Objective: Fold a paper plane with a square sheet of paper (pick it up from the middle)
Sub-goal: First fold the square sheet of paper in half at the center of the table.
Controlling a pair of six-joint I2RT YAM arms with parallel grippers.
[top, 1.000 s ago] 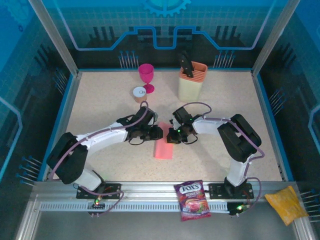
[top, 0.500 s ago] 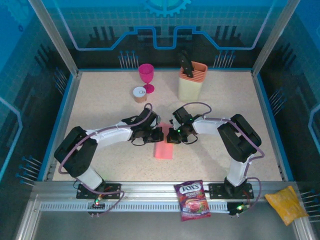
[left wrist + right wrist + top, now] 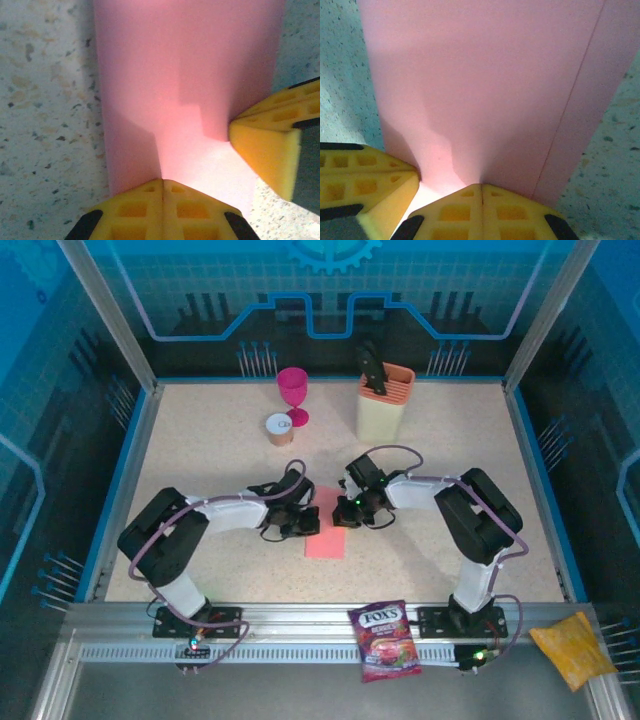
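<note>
The square sheet of paper [image 3: 326, 542] lies flat mid-table, salmon pink and folded into a narrow upright strip. A layer edge runs down its right side in the right wrist view [image 3: 485, 85]. My left gripper [image 3: 308, 523] is shut, its yellow tips [image 3: 162, 181] touching the sheet's surface [image 3: 190, 75] near the left edge. My right gripper [image 3: 345, 514] is shut too, its tips [image 3: 481, 186] resting on the sheet close by. Each wrist view catches the other gripper's fingers [image 3: 265, 150] [image 3: 365, 185] beside its own. The paper plane is out of view.
A magenta goblet [image 3: 293, 392] and a small round tin [image 3: 279, 427] stand at the back left. A beige holder [image 3: 384, 405] with a black tool is at the back centre. A purple candy bag [image 3: 384, 640] and a yellow bag [image 3: 572, 645] lie on the front rail.
My left gripper has closed and come down onto the sheet's left side, its elbow swinging right. The sheet shifted slightly left. The right arm has stayed put.
</note>
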